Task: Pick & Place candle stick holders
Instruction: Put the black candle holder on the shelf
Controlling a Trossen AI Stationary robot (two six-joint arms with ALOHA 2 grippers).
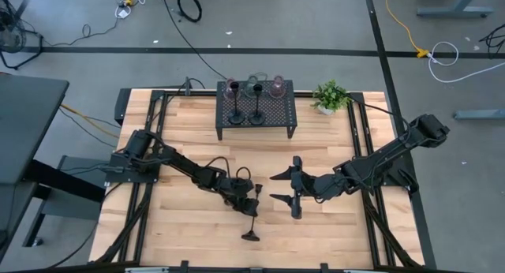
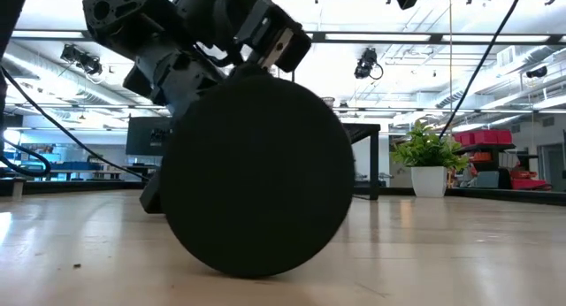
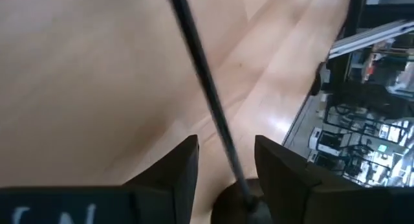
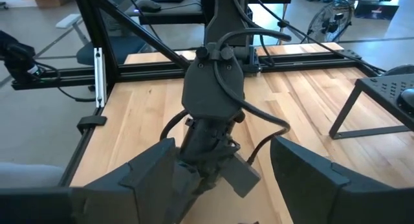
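Black stem holder (image 1: 251, 224) lies tipped on the counter (image 1: 189, 233), on the near side of the black mesh rack (image 1: 256, 110) and well apart from it; round base (image 2: 256, 175) towards the near edge, stem (image 3: 208, 98) running back up towards the rack, so the long axis is roughly near-far and slanted, not upright. In the low view the base stands on its rim, flat face to the camera, filling the frame. Left gripper (image 1: 248, 196) sits around the middle of that stem, between the rack and the base; left wrist view shows its fingers (image 3: 174, 179) straddling the stem with a narrow gap either side, so it looks partly open around it, not clamped, though I can't be sure of contact. Right gripper (image 1: 284, 186) hovers just beside the left one, same side of the rack, spread wide and empty. Two more black stems (image 1: 235, 115) and (image 1: 256, 115) already stand upright on the rack, with three tinted glass holders (image 1: 254, 87) along the rack's far edge. Small plant (image 1: 329, 97) is just beside the rack's right end. Judged step: picking up the last loose stem, grasp being set. Next move likely calls for closing on the stem, lifting, righting it to vertical, then carrying it to the rack's free spot near the other stems. Risk: thin stem may pivot or slip in the fingers while the heavy base swings.
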